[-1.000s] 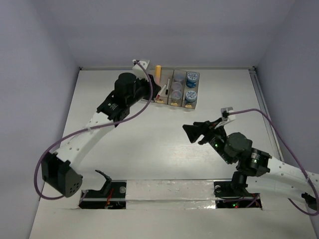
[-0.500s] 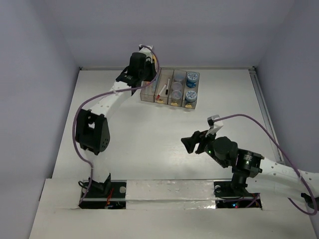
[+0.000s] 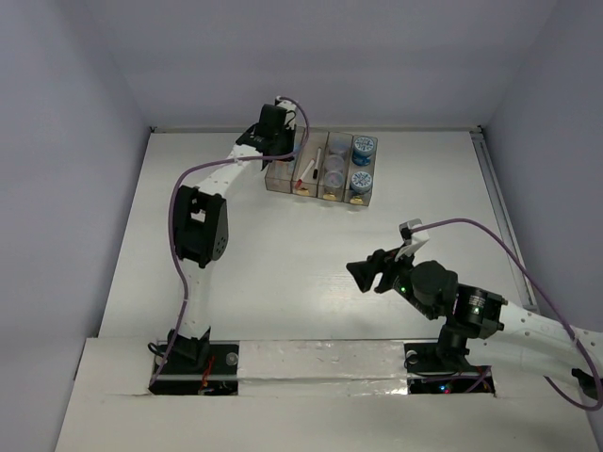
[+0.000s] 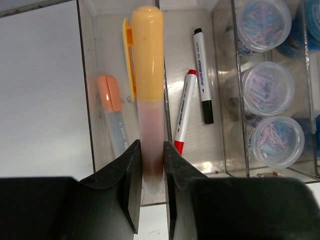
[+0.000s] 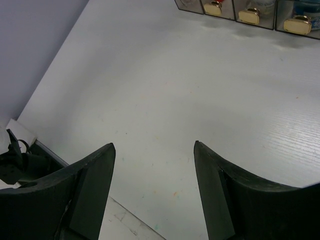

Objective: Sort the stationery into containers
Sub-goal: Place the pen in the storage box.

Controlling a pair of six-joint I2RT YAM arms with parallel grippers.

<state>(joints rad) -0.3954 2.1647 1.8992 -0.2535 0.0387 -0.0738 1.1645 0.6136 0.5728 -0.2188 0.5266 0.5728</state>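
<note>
Left gripper [image 4: 150,165] clamped on an orange-capped translucent highlighter [image 4: 148,75], held over the four joined clear plastic bins [image 3: 322,174].
Its long axis runs straight out from the fingers, parallel to the outermost compartment and just beside its divider. A similar orange marker [image 4: 111,115] lies inside. Right gripper [image 5: 152,150] stands open and empty, well apart.

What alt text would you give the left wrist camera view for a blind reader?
Two black fingers clamp an orange-capped marker above a row of clear bins. A smaller orange marker lies in the bin beneath; the next holds a red-tipped pen and a black-tipped pen, then jars of coloured clips.
</note>
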